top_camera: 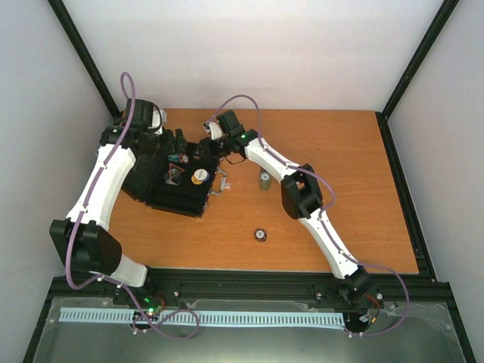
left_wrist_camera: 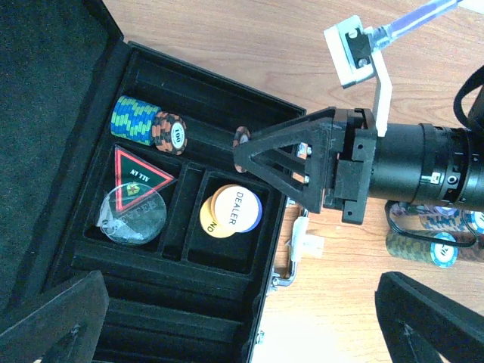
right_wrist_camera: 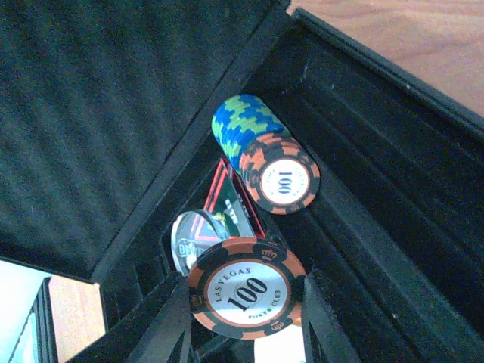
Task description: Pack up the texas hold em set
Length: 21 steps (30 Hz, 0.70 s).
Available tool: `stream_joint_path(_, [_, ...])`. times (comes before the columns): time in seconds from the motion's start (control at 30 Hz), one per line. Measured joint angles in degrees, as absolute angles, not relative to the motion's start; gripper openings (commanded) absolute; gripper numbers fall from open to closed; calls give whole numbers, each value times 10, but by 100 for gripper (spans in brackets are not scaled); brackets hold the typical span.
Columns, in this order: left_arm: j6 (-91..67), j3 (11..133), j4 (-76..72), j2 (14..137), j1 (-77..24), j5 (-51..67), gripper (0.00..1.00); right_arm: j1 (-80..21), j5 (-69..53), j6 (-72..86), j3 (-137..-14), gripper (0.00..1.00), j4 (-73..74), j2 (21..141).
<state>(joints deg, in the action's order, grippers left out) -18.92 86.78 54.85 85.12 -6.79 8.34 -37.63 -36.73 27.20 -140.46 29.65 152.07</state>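
Note:
The black case point(top_camera: 175, 198) lies open at the table's left, lid point(right_wrist_camera: 98, 113) folded back. In its top slot point(left_wrist_camera: 219, 113) lies a blue-green and orange row of chips point(left_wrist_camera: 147, 125). A red-edged triangular token point(left_wrist_camera: 140, 172) and a clear disc point(left_wrist_camera: 134, 210) share one pocket. The dealer discs point(left_wrist_camera: 231, 210) fill the pocket beside it. My right gripper point(right_wrist_camera: 246, 302) is shut on a short stack of orange 100 chips point(right_wrist_camera: 246, 287), held just above the slot near the lying row point(right_wrist_camera: 265, 151). My left gripper point(left_wrist_camera: 242, 325) hangs open over the case's back part, holding nothing.
Several chip stacks point(left_wrist_camera: 431, 234) stand on the wood right of the case. From above, one stack point(top_camera: 265, 180) shows beside the right arm, and another point(top_camera: 260, 236) stands nearer the front. The case's silver handle point(left_wrist_camera: 291, 265) carries a white tag. Black frame posts border the table.

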Motion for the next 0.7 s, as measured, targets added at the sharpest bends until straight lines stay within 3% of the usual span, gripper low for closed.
stream_joint_path(0.7, [-195, 843, 535, 851, -68, 113, 100, -376, -368, 337, -1478, 31, 197, 1614])
